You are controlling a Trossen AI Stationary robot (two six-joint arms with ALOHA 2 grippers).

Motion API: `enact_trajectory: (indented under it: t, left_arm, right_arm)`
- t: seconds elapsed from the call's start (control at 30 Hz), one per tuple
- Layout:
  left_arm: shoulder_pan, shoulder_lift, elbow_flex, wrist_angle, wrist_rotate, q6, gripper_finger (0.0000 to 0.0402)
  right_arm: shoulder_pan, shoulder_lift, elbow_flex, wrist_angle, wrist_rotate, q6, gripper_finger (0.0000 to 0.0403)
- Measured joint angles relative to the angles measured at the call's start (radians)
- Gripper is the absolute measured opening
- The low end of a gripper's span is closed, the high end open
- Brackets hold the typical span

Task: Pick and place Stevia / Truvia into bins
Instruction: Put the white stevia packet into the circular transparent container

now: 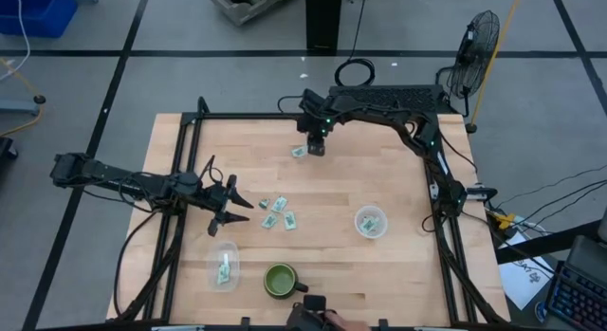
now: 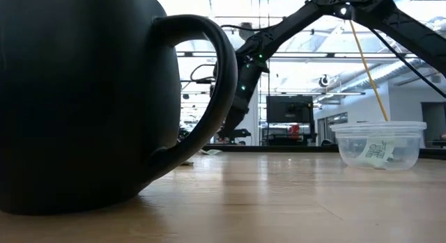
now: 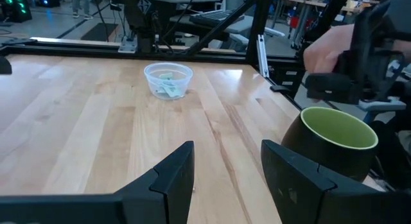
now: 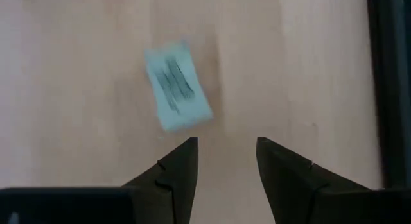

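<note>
Several pale green and white Stevia packets [image 1: 274, 212] lie flat in a loose cluster at the table's middle. A single packet [image 1: 300, 152] lies near the far edge. My right gripper [image 1: 316, 148] hovers open beside it, pointing down; the right wrist view shows this packet [image 4: 178, 87] just ahead of the open fingers [image 4: 225, 153]. My left gripper [image 1: 239, 208] is open, just left of the cluster, touching nothing. One clear cup [image 1: 225, 266] near the front holds a packet. The other cup [image 1: 371, 221] on the right holds packets too.
A black mug [image 1: 280, 281] stands at the near edge beside the left cup and fills the low view [image 2: 90, 97]. A person's hand [image 3: 327, 44] shows by a device beyond the mug [image 3: 334, 140]. A black frame [image 1: 180, 160] borders the table.
</note>
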Motion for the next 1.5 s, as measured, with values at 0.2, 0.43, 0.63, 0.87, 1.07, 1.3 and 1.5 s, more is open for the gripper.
enact_trajectory:
  t: [0.2,0.43,0.63,0.87,1.07,1.3,1.5]
  left_arm:
    - [0.000,0.000,0.000,-0.009,-0.001,0.013,0.0184]
    - [0.000,0.000,0.000,-0.014,-0.002,0.020,0.0184]
    - [0.000,0.000,0.000,-0.015,-0.002,0.027,0.0184]
    - [0.000,0.000,0.000,-0.018,-0.001,0.026,0.0184]
    - [0.000,0.000,0.000,-0.021,-0.001,0.024,0.0184]
    - [0.000,0.000,0.000,-0.021,-0.001,0.023,0.0184]
    - [0.000,0.000,0.000,-0.022,-0.001,0.020,0.0184]
  right_arm:
    - [0.016,0.003,-0.048,0.013,0.002,-0.033,0.0133]
    - [0.027,0.002,-0.063,0.048,-0.014,-0.037,0.0128]
    - [0.042,0.001,-0.063,0.069,-0.016,-0.073,0.0129]
    - [0.050,0.008,-0.063,0.120,-0.041,-0.121,0.0126]
    - [0.047,0.009,-0.063,0.110,-0.038,-0.120,0.0112]
    - [0.046,0.009,-0.063,0.142,0.023,-0.149,0.0089]
    - [0.029,-0.060,-0.060,0.207,-0.229,0.031,0.0017]
